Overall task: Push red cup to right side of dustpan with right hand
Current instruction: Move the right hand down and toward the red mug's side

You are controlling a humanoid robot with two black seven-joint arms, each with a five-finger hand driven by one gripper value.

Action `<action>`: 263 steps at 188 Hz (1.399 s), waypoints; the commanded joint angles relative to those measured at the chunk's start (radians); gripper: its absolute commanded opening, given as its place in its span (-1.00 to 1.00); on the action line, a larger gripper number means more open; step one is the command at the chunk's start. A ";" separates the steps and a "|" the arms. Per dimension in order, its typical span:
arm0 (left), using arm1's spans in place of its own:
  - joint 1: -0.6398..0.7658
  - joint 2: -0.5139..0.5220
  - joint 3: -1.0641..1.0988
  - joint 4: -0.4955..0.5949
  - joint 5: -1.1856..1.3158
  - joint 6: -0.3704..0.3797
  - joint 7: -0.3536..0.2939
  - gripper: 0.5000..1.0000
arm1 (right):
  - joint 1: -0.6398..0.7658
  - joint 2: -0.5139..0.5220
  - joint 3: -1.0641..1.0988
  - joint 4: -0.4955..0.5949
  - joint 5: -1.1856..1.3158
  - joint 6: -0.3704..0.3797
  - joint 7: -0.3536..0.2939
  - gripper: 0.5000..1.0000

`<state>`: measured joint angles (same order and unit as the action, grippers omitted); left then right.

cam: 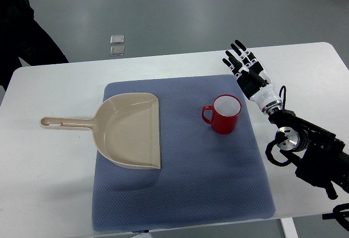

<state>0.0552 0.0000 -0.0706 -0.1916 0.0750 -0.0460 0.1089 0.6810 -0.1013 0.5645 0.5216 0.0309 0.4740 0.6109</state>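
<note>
A red cup (225, 115) with a white inside stands upright on the blue mat (207, 183), its handle pointing left toward the beige dustpan (131, 130). The dustpan lies on the mat's left part, its handle reaching left onto the white table. My right hand (243, 62) hovers to the upper right of the cup, at the mat's far right corner, with fingers spread and stretched away from me, holding nothing. A gap separates the hand from the cup. The left arm does not show.
The white table (49, 91) ends just beyond the mat at the far side and near the right. Two small clear objects (117, 44) lie on the grey floor behind the table. A dark shape (22, 25) fills the top left corner.
</note>
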 commanded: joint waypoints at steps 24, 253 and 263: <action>0.000 0.000 0.002 0.000 0.002 0.000 0.000 1.00 | 0.002 -0.001 0.000 0.003 -0.003 0.003 0.000 0.74; -0.002 0.000 0.002 -0.012 0.002 -0.002 0.000 1.00 | -0.129 -0.380 -0.009 0.311 -0.709 0.066 0.000 0.74; -0.002 0.000 0.002 -0.012 0.002 -0.002 0.000 1.00 | -0.132 -0.377 -0.009 0.310 -0.709 0.057 0.000 0.74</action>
<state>0.0537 0.0000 -0.0682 -0.2040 0.0769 -0.0476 0.1089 0.5541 -0.4847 0.5566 0.8346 -0.6746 0.5504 0.6109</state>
